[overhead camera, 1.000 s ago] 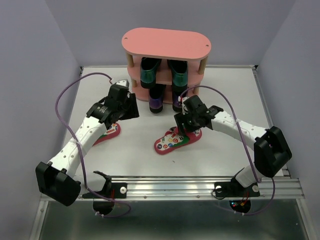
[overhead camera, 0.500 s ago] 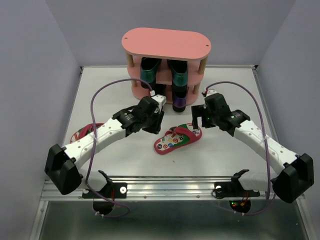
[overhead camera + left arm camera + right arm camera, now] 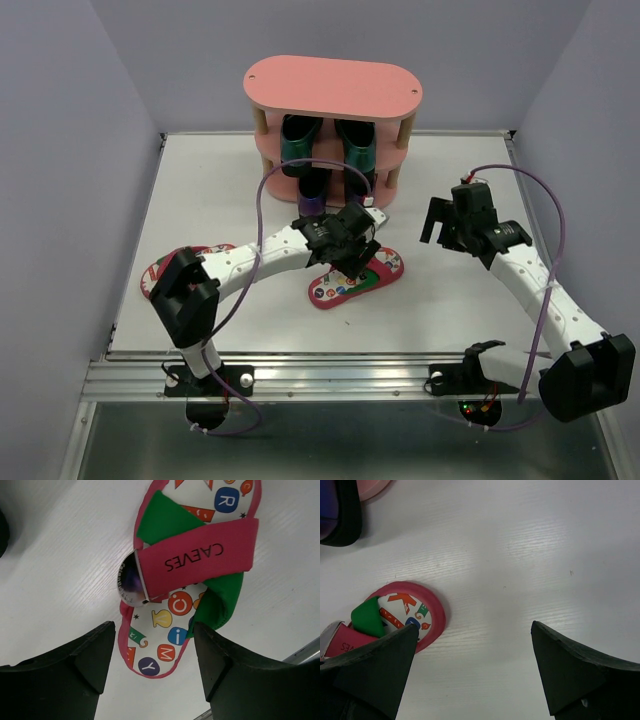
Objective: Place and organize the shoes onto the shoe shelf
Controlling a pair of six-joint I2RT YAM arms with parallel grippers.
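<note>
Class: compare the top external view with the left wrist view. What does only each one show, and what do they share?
Only the top view: the shelf holding green loafers and two purple loafers, a second flip-flop at far left, and the open right hand.
Only the left wrist view: the word CAEVES on the red strap and readable letters on the insole.
Both: the centre flip-flop, with the open left hand over it.
</note>
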